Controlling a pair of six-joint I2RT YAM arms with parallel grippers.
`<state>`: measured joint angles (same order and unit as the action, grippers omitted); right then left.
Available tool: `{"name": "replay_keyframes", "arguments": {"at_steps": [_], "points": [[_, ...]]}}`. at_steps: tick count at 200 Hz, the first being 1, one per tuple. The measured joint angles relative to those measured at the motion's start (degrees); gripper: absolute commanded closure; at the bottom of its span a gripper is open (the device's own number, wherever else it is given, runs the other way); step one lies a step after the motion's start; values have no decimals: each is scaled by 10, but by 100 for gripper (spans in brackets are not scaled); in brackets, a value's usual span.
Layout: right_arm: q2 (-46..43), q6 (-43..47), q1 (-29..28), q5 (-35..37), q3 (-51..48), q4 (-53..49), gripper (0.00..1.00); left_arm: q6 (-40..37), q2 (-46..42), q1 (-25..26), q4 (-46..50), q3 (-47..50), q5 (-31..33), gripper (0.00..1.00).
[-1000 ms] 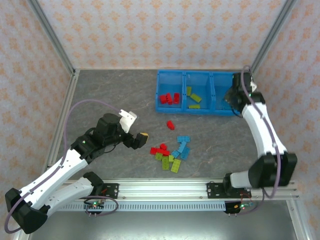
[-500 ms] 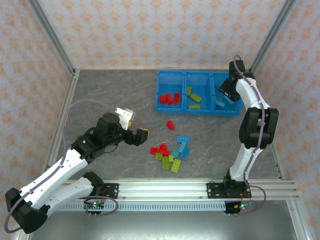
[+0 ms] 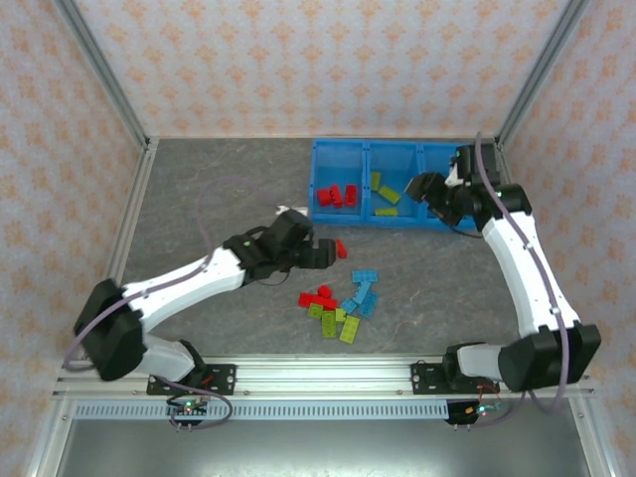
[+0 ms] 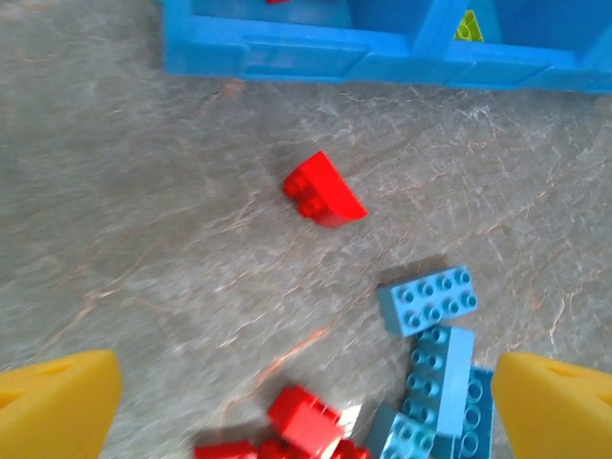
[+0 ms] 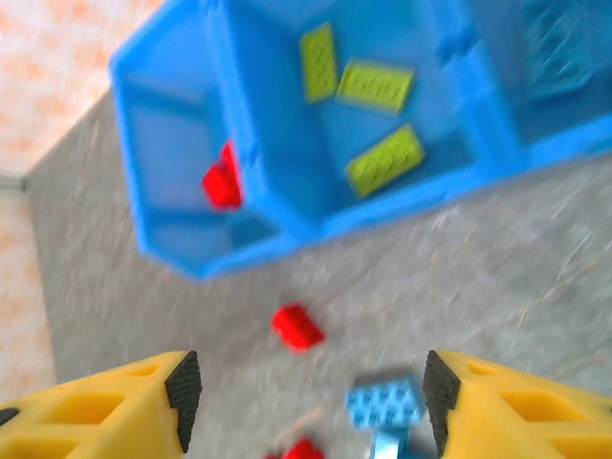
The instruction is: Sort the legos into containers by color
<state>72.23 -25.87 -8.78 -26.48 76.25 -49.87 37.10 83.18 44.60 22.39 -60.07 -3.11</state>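
Beside red brick [image 3: 340,248] — left arm [image 3: 189,281] outstretched, fingers [image 4: 55,404] wide

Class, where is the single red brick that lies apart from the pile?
In the top view the lone red brick lies on the table between the containers and the pile, just beside the left hand.

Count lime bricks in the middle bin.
3, all in the middle bin: one lime brick near the front wall, two more side by side behind it. None appear hidden.
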Motion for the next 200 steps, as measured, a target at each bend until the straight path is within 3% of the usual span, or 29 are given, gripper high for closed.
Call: {"name": "replay_keyframes", "arguments": {"at_steps": [28, 47, 92, 125, 200], "points": [[-49, 0, -45, -16, -47, -30, 21, 33, 106, 28, 14, -78, 33, 13], [-78, -6, -47, -7, -75, -45, 18, 61, 175, 37, 30, -129, 56, 21], [-96, -14, -47, 6, -83, -59, 16, 117, 305, 37, 51, -224, 84, 29], [-96, -14, -47, 10, -83, -63, 15, 135, 342, 36, 74, -263, 110, 34], [-97, -18, -47, 10, -86, -66, 14, 139, 386, 26, 84, -273, 109, 68]]}}
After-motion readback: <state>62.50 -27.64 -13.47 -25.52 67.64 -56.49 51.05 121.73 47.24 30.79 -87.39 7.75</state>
